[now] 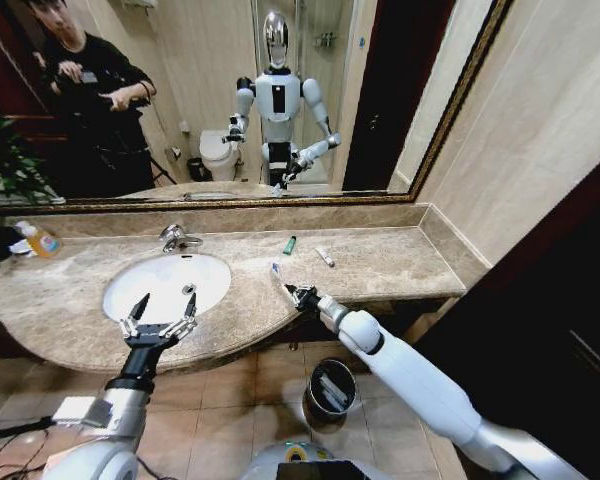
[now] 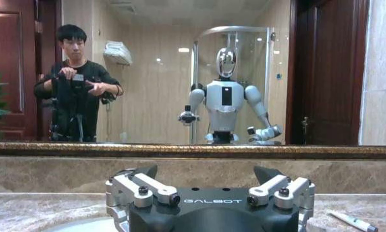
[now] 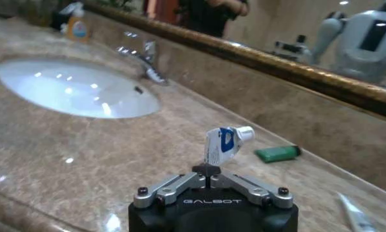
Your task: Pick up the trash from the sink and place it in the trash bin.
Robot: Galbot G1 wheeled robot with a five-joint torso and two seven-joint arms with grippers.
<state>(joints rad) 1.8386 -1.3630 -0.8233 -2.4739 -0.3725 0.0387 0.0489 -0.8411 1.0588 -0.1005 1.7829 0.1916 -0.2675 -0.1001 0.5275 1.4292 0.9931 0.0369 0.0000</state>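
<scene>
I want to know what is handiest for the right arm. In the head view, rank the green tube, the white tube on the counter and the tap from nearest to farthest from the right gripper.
From the right gripper, shut on a white-and-blue tube:
1. Green tube, on the counter toward the mirror.
2. White tube, just to its right; too close to call against the green one.
3. Tap, behind the sink, clearly farthest.

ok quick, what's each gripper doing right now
Left gripper: open, empty, hovering at the sink's near rim.
Right gripper: shut on a small white tube with a blue mark, above the marble counter.
</scene>
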